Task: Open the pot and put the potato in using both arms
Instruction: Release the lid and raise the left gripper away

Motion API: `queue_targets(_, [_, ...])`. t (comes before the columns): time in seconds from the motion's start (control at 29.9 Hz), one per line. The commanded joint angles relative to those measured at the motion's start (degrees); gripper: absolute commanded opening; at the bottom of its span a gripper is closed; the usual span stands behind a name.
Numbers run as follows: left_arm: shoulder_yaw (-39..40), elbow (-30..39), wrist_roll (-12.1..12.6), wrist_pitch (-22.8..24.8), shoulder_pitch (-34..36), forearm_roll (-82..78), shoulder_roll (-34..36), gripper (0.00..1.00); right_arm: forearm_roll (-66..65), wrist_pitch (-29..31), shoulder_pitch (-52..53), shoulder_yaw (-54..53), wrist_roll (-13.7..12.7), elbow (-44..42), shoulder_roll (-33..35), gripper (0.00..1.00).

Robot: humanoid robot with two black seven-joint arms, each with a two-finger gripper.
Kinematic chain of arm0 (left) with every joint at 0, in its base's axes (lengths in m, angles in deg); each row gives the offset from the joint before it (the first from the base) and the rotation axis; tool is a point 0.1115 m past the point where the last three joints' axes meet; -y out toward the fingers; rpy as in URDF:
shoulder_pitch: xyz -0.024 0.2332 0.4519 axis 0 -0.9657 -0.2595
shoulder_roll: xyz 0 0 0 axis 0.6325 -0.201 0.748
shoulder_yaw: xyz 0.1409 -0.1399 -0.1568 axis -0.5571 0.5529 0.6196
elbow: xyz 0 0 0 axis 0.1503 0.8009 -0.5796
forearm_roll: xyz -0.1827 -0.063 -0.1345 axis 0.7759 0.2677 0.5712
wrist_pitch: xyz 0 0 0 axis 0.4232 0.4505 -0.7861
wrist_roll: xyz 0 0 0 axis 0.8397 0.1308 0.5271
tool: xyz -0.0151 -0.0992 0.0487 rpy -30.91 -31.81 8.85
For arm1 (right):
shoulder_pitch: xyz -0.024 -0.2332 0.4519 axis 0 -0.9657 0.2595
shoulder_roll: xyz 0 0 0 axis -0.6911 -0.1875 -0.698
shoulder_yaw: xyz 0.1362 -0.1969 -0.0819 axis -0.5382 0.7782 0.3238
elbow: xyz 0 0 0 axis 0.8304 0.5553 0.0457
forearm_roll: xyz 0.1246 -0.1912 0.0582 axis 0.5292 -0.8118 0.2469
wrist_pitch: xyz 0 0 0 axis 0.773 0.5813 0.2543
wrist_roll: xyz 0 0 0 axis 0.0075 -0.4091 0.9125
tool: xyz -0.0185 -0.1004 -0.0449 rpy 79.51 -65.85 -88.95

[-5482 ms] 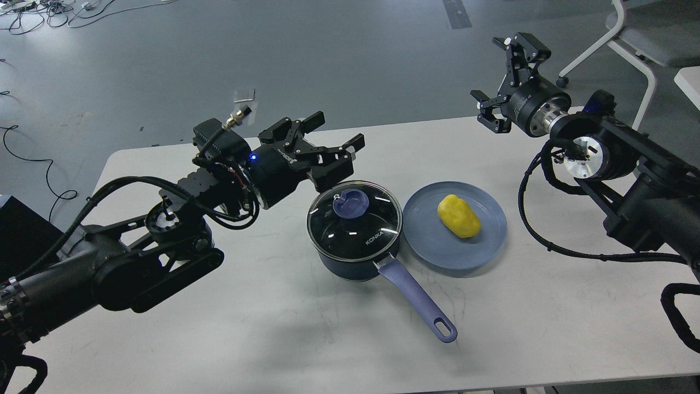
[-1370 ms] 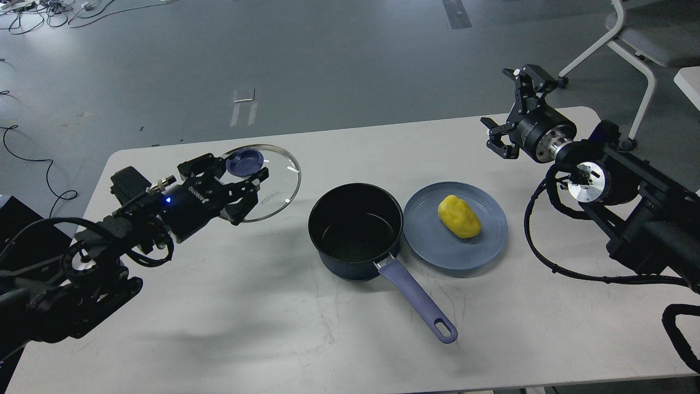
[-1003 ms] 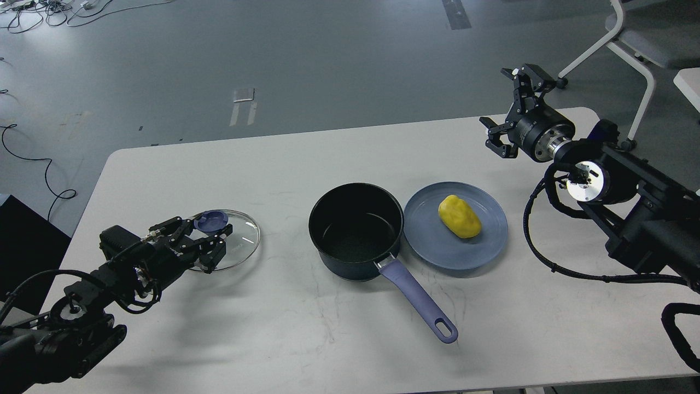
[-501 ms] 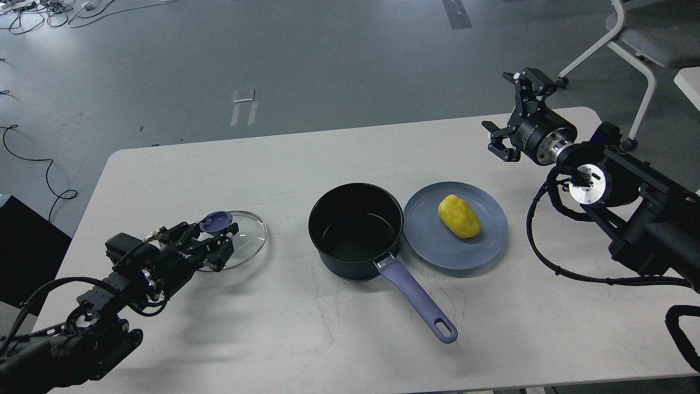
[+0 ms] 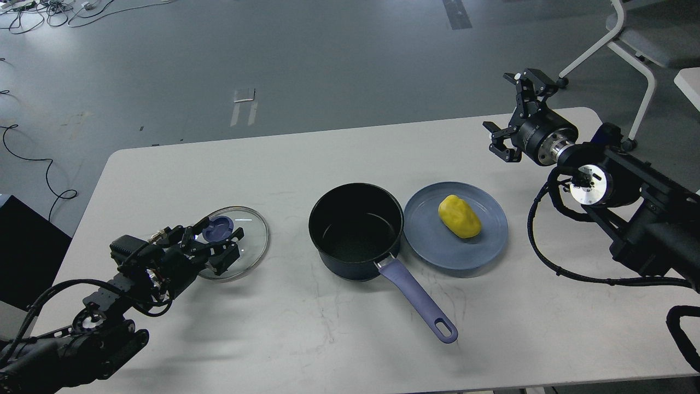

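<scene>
The dark blue pot (image 5: 355,230) stands open in the middle of the white table (image 5: 339,153), its purple handle (image 5: 418,303) pointing to the front right. The yellow potato (image 5: 459,216) lies on a blue-grey plate (image 5: 432,241) just right of the pot. The glass lid (image 5: 240,241) with its blue knob (image 5: 217,229) lies on the table at the left. My left gripper (image 5: 214,241) is open around the knob. My right gripper (image 5: 513,109) is open and empty, high above the table's far right corner, well behind the plate.
A white-framed chair (image 5: 640,38) stands on the floor beyond the table's right end. A black box (image 5: 22,241) sits at the left edge. Cables lie on the floor at the far left.
My left gripper took the lid off the pot, carried it left and brought it down to the table. In the last half second it shifted slightly right. The right arm barely moved.
</scene>
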Motion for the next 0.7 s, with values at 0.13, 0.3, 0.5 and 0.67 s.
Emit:
queue_targets(0.13, [0.2, 4.2, 0.0, 0.0, 1.0, 11.7, 0.9, 0.98, -0.1, 0.1, -0.3, 0.0, 0.0, 0.0, 0.0, 1.0])
queue_targets(0.3, [0.3, 11.3, 0.0, 0.0, 5.5, 24.9, 4.4, 0.98, -2.0, 0.3, 0.9, 4.6, 2.9, 0.4, 0.2, 1.0])
queue_targets(0.5, [3.1, 16.9, 0.0, 0.0, 13.3, 47.0, 6.8, 0.98, -12.3, -0.1, 6.8, 20.8, 16.2, 2.4, 6.2, 1.0])
queue_targets(0.67, [3.7, 16.4, 3.4, 17.7, 20.5, 68.0, 7.1, 0.98, -25.8, -0.9, 10.5, 33.1, 19.3, 7.3, 12.4, 1.0])
